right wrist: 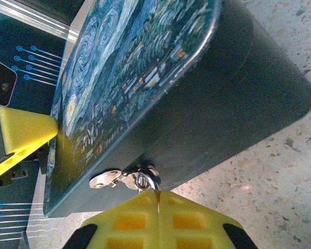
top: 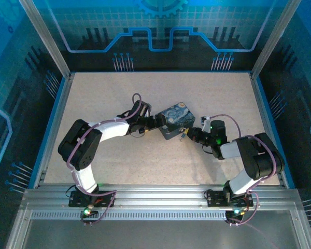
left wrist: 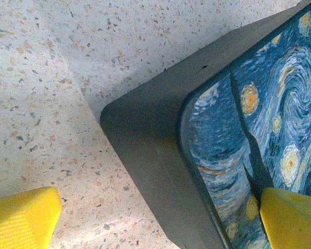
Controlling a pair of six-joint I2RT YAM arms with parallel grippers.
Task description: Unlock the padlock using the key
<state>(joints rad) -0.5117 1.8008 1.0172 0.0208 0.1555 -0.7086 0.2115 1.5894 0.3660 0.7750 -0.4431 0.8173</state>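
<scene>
While speckled tabletop [top: 119, 98] sits within blue walls [top: 160, 31], left gripper [top: 157, 122] open astride tin [top: 177, 117], right gripper [right wrist: 158, 196] closed

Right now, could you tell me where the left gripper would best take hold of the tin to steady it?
Probably the end of the tin nearest the left gripper, pinching across its dark side walls, coming from the left. Those walls are flat and parallel, its open jaws straddle that corner, and the adjoining long side carries the lock hardware at the shut right gripper.
</scene>
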